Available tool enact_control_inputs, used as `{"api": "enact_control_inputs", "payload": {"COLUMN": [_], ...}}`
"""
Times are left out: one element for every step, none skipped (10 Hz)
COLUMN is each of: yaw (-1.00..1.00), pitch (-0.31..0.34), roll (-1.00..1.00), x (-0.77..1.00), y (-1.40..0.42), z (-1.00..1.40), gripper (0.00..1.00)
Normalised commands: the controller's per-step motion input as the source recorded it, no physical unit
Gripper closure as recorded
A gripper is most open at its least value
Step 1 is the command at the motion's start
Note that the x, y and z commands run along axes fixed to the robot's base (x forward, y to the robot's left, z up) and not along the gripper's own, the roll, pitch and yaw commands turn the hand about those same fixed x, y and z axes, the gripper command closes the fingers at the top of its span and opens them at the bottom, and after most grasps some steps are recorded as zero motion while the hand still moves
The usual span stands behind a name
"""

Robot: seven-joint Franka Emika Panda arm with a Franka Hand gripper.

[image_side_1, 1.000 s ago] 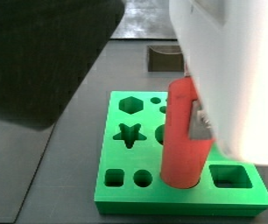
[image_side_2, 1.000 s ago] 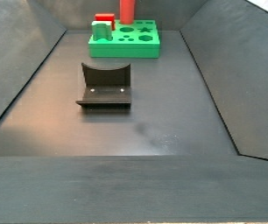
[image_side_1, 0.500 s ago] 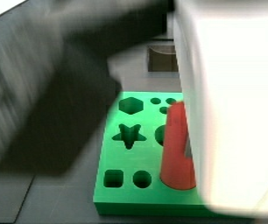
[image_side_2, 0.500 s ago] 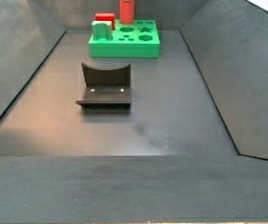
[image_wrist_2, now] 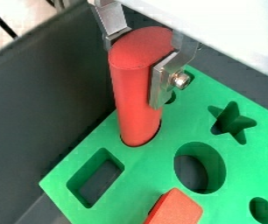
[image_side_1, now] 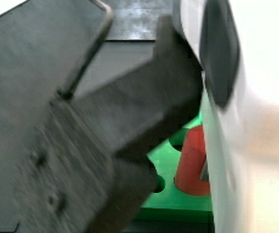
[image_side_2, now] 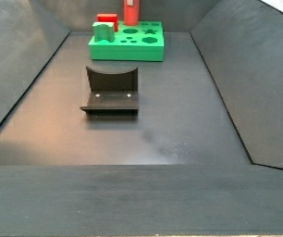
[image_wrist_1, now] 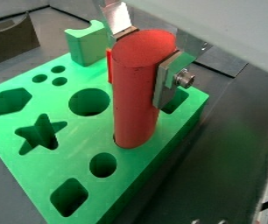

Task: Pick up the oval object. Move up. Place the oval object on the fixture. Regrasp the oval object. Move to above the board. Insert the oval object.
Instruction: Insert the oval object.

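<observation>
Hand (image_wrist_1: pixel 143 54) clamps oval object (image_wrist_1: pixel 137 92) | upright, long axis vert. | in board (image_wrist_1: pixel 54 166) hole

A robot test lab is being shown, not a home or a shop. A bare dark bin with sloping walls (image_side_2: pixel 33 93) is being used as the work floor, and only test pieces are being kept in it: a green board (image_side_2: pixel 129 44) with shaped holes and a dark fixture (image_side_2: pixel 111 91). A red peg (image_wrist_1: pixel 139 87) is being held in a hole of the board by the gripper (image_wrist_1: pixel 143 48), between silver fingers (image_wrist_1: pixel 172 79).
</observation>
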Motion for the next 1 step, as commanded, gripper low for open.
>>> {"api": "enact_control_inputs", "payload": {"yaw": [0.00], "pitch": [0.000], "roll": [0.00], "x": [0.00], "y": [0.00], "z": [0.00], "gripper": [1.00]}}
